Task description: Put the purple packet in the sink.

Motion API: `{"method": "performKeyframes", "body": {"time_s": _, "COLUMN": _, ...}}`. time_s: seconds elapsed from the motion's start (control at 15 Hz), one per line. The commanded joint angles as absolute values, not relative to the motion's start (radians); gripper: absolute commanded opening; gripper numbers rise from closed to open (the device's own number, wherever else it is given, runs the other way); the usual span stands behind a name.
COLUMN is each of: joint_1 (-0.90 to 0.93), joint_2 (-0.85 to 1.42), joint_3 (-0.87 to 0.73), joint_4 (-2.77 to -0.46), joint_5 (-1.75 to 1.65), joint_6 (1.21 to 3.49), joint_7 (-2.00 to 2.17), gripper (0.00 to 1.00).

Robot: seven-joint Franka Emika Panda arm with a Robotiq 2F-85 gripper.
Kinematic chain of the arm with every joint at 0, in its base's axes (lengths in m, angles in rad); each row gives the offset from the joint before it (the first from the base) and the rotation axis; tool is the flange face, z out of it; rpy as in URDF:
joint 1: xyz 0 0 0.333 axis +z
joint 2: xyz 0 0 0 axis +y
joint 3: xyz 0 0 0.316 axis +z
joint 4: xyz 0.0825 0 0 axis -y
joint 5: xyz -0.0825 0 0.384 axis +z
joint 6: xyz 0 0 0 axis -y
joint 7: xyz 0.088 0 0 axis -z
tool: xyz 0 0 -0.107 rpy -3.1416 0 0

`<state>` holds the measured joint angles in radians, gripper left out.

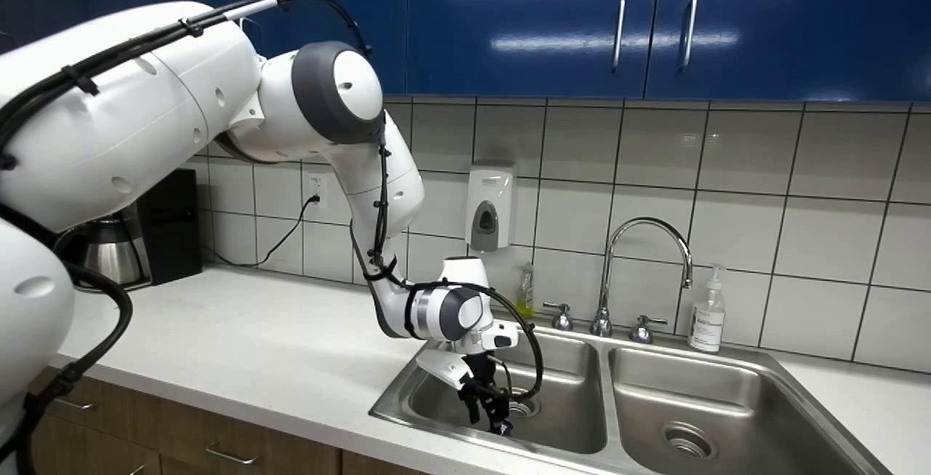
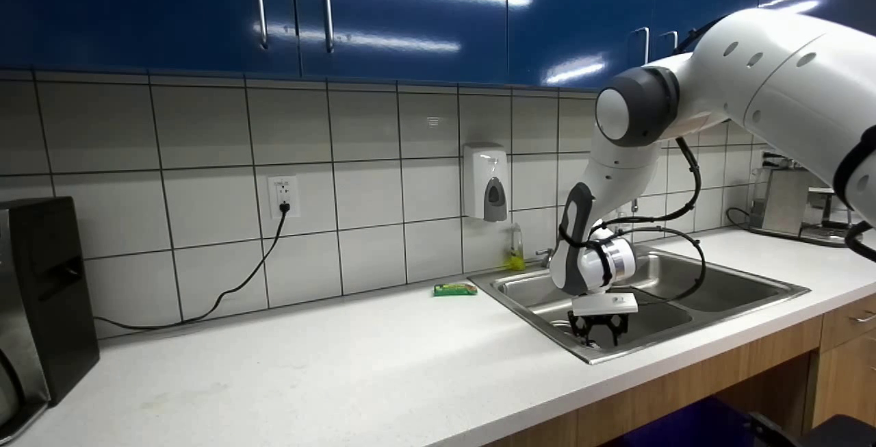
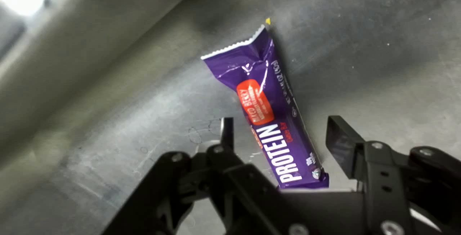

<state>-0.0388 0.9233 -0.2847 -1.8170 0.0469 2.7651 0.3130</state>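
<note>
The purple packet [image 3: 266, 109], a protein bar wrapper with an orange-red patch, lies on grey steel in the wrist view. In an exterior view a small purple part of it [image 1: 505, 428] shows by the fingertips, inside the left basin of the sink [image 1: 609, 406]. My gripper [image 3: 279, 130] is open, one finger on each side of the packet's near half, with gaps on both sides. In both exterior views the gripper [image 1: 487, 422] reaches down into that basin, and it also shows here [image 2: 602, 341]. I cannot make out the packet in the exterior view that shows the sink's rim [image 2: 530, 324] end-on.
A chrome faucet [image 1: 609, 271] with two handles stands behind the sink. A pump bottle [image 1: 707, 318] and a yellow-green soap bottle [image 2: 516, 248] stand at the back. A green packet [image 2: 455, 289] lies on the white counter [image 2: 308, 372]. A soap dispenser [image 1: 490, 206] hangs on the tiles.
</note>
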Motion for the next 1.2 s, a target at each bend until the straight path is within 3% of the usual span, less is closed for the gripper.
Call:
{"method": "performKeyframes", "body": {"time_s": 0.0, "joint_1": -0.023, "joint_2": 0.856, "joint_3": -0.301, "joint_4": -1.860, "joint_5": 0.048, "joint_6": 2.760, "joint_7": 0.323, "gripper": 0.99}}
{"method": "performKeyframes", "body": {"time_s": 0.53, "joint_1": 0.009, "joint_2": 0.669, "joint_3": -0.313, "joint_4": -1.984, "joint_5": 0.027, "joint_6": 2.735, "joint_7": 0.310, "gripper": 1.00}}
{"method": "performKeyframes", "body": {"time_s": 1.13, "joint_1": -0.018, "joint_2": 0.293, "joint_3": -0.243, "joint_4": -2.266, "joint_5": -0.054, "joint_6": 2.639, "joint_7": 0.122, "gripper": 1.00}}
